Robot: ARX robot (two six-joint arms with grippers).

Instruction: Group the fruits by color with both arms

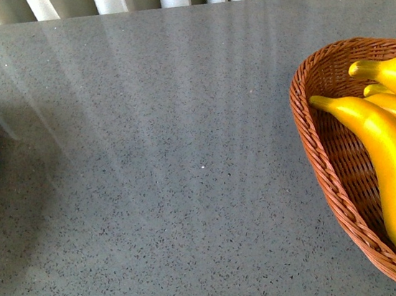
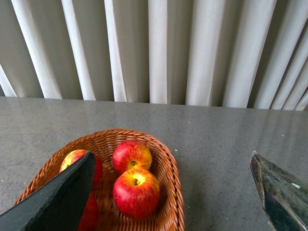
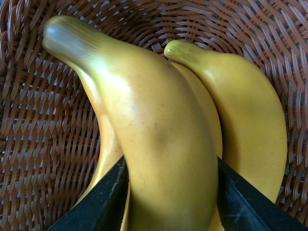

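Right tool [image 3: 168, 197] straddles a banana [image 3: 159, 144], jaws touching

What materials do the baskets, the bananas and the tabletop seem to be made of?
The brown woven baskets look like wicker or rattan, by the visible plaited strands. The long glossy yellow bananas are smooth, evenly coloured and shiny; possibly plastic replicas, though that is uncertain. The grey speckled tabletop looks like polished stone or a stone-look composite, as it reflects the curtain.

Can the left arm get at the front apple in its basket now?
Probably yes. The left gripper is open above the basket, and the front apple lies uncovered on top, with only the other apples beside it.
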